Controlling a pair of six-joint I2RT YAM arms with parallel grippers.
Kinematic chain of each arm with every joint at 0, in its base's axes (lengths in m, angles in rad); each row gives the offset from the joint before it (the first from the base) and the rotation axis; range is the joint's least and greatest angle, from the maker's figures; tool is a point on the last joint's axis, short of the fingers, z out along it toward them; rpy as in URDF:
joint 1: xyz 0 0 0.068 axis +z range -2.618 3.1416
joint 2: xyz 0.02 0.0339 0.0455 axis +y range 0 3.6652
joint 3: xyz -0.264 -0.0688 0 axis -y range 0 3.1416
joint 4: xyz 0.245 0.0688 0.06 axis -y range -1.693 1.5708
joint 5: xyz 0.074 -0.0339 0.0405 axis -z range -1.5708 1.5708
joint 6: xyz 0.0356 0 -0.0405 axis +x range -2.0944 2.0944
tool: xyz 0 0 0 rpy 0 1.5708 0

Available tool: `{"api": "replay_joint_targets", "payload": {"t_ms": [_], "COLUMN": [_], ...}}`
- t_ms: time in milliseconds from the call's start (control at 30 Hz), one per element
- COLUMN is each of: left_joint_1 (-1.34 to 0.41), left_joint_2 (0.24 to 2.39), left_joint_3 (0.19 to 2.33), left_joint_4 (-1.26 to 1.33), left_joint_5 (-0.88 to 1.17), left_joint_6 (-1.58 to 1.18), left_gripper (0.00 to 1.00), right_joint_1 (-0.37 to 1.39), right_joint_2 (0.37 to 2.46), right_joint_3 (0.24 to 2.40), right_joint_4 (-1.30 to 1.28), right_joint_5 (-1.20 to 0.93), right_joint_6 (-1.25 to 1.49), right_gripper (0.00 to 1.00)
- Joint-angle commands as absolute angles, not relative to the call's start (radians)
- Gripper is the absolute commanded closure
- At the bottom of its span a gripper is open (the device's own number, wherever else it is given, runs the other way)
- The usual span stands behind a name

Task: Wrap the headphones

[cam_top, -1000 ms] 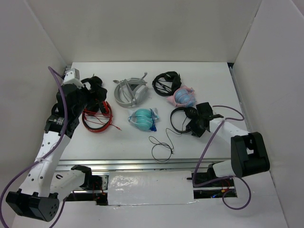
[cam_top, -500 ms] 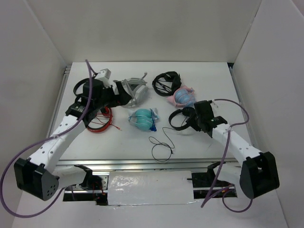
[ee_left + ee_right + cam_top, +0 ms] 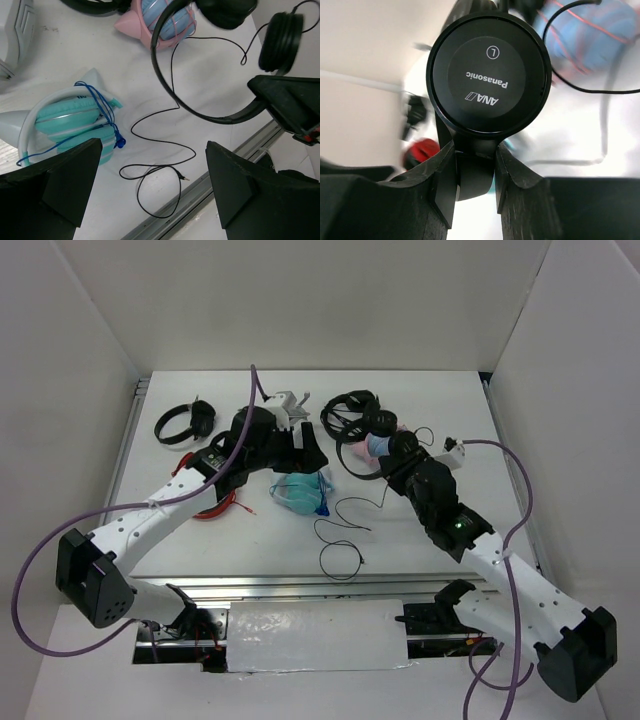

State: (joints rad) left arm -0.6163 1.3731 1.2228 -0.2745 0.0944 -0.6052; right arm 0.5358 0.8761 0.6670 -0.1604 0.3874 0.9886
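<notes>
1. Right hand (image 3: 470,160): pressed together on the slider stem just under one earcup of the headphones (image 3: 281,41). That cup faces the wrist camera and is marked "L".
2. Left hand (image 3: 154,165): spread, with nothing between its fingers. It hangs over the middle of the bench (image 3: 450,530), above the teal cat-ear headset (image 3: 65,120).
3. Headphones, location: at the right hand, just right of centre. They are near the pink cat-ear headset (image 3: 145,25), and the thin headband arcs out toward your left arm. They look held clear of the bench, though you cannot confirm that from these views.
4. Cable (image 3: 321,558): it runs from the headband area down onto the bench, snakes toward the near edge and ends in a loose loop with the plug free. None of it is wound.
5. Step in hand, as judged: pickup is done and wrapping has not begun.
6. Next move calls for:
   - Hold the right-hand pinch steady.
   - Keep your left hand up and bring the headband to it.
   - Close on the headband and keep off the teal headset's blue cord.
   - Lead the first turn around the headband.
</notes>
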Motion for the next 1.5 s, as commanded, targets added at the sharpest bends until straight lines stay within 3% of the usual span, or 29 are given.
{"api": "replay_joint_targets", "payload": {"t_ms": [0, 333, 567, 733, 767, 833, 900, 933, 1033, 1133, 1167, 1267, 1400, 1467], "left_joint_1": [-0.629, -0.632, -0.632, -0.632, -0.632, -0.634, -0.632, -0.632, -0.632, -0.630, -0.630, -0.624, -0.572, -0.551], "left_joint_2": [1.378, 1.391, 1.445, 1.440, 1.440, 1.443, 1.442, 1.440, 1.440, 1.439, 1.448, 1.480, 1.509, 1.520], "left_joint_3": [1.262, 1.235, 1.263, 1.218, 1.218, 1.224, 1.229, 1.232, 1.255, 1.284, 1.320, 1.421, 1.523, 1.578], "left_joint_4": [-0.235, -0.097, -0.184, -0.140, -0.137, -0.143, -0.149, -0.158, -0.195, -0.225, -0.245, -0.342, -0.388, -0.403], "left_joint_5": [0.068, 0.032, -0.046, -0.018, -0.014, -0.011, -0.009, -0.014, -0.040, -0.087, -0.103, -0.193, -0.210, -0.221], "left_joint_6": [-0.661, -0.830, -0.851, -0.879, -0.880, -0.881, -0.882, -0.882, -0.868, -0.839, -0.831, -0.802, -0.773, -0.765], "left_gripper": [0.01, 0.04, 0.17, 0.40, 0.54, 0.66, 0.93, 1.00, 1.00, 1.00, 1.00, 1.00, 1.00, 1.00], "right_joint_1": [0.569, 0.721, 0.821, 0.870, 0.874, 0.903, 0.922, 0.928, 0.934, 0.937, 0.934, 0.920, 0.907, 0.897], "right_joint_2": [0.819, 0.865, 0.891, 0.937, 0.952, 0.968, 0.991, 0.994, 1.014, 1.008, 0.996, 0.957, 0.894, 0.864], "right_joint_3": [0.628, 0.534, 0.520, 0.528, 0.532, 0.549, 0.557, 0.564, 0.581, 0.592, 0.595, 0.610, 0.592, 0.571], "right_joint_4": [0.136, 0.457, 0.566, 0.589, 0.584, 0.577, 0.563, 0.543, 0.476, 0.395, 0.373, 0.250, 0.175, 0.158], "right_joint_5": [0.499, 0.551, 0.655, 0.696, 0.707, 0.742, 0.764, 0.770, 0.773, 0.753, 0.736, 0.677, 0.598, 0.577], "right_joint_6": [0.962, 0.983, 0.983, 0.988, 0.979, 0.960, 0.963, 0.968, 0.986, 0.973, 0.966, 0.931, 0.806, 0.744], "right_gripper": [1.00, 1.00, 1.00, 1.00, 1.00, 1.00, 1.00, 1.00, 1.00, 0.76, 0.52, 0.12, 0.00, 0.00]}}
